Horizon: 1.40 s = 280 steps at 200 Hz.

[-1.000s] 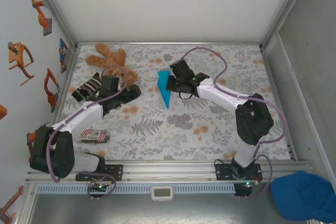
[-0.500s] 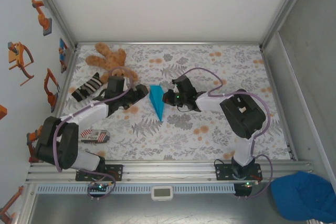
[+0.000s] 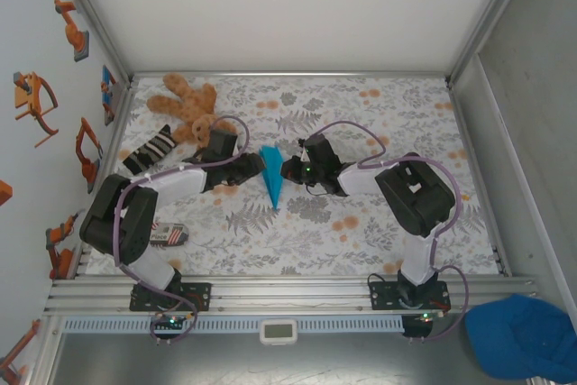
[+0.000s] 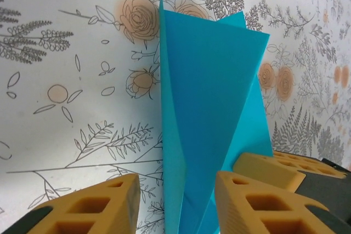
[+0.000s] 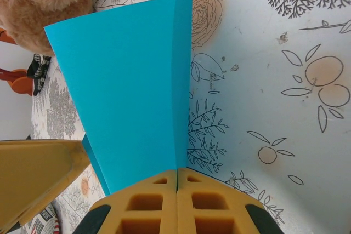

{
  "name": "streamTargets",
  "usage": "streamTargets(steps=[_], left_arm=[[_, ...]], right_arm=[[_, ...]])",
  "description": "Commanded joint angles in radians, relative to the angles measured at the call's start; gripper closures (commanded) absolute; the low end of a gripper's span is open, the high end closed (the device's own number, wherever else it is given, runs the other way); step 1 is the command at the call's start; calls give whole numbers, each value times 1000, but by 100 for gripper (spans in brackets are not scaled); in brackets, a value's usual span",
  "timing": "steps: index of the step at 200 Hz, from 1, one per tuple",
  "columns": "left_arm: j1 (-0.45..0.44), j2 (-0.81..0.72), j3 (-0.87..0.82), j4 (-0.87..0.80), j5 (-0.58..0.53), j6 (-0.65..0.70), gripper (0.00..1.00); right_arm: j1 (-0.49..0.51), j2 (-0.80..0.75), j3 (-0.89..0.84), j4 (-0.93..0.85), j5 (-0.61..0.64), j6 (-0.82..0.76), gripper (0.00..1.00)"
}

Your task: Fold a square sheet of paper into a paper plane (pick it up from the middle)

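Observation:
The paper plane [image 3: 270,173] is a narrow cyan-blue dart held on edge above the floral table [image 3: 361,232], its tip pointing toward the near side. My right gripper [image 3: 287,169] is shut on its fold from the right; in the right wrist view its pads meet on the blue crease [image 5: 176,172] of the plane [image 5: 131,80]. From the left, my left gripper [image 3: 252,166] straddles the plane [image 4: 208,80]. Its jaws [image 4: 176,184] are narrowed but open, with a gap between the left pad [image 4: 109,201] and the paper. The right gripper's finger [image 4: 269,165] shows behind the paper.
A brown teddy bear [image 3: 187,104] lies at the back left, with a striped black-and-white item [image 3: 149,151] just in front of it. A small printed packet [image 3: 162,234] lies near the left arm's base. A darker blue cap [image 3: 523,335] sits off the table at the bottom right.
My right gripper brought the plane left and nearer, then held still. The left gripper reached right to the plane, and its jaws narrowed around it.

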Motion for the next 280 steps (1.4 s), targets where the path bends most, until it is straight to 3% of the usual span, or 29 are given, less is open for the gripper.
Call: streamTargets(steps=[1, 32, 63, 102, 123, 160, 237, 280], left_arm=[[-2, 25, 25, -14, -8, 3, 65], [-3, 53, 31, 5, 22, 5, 68], [-3, 88, 62, -20, 25, 21, 79], [-3, 127, 102, -32, 47, 47, 80], [-1, 142, 115, -41, 49, 57, 88], [3, 149, 123, -55, 53, 74, 100], [9, 151, 121, -50, 73, 78, 100], [26, 126, 104, -26, 97, 78, 100]], right_arm=[[-5, -24, -8, 24, 8, 5, 100], [-6, -24, -6, 21, 6, 4, 100], [-6, -21, -4, 19, 1, 3, 100], [-8, -12, 0, 18, -5, 3, 100], [-15, -14, 2, 11, -6, 3, 100], [-31, -16, 30, -61, -14, -54, 90], [-35, 18, 58, -78, -34, -73, 86], [-44, -10, 35, -73, -7, -74, 98]])
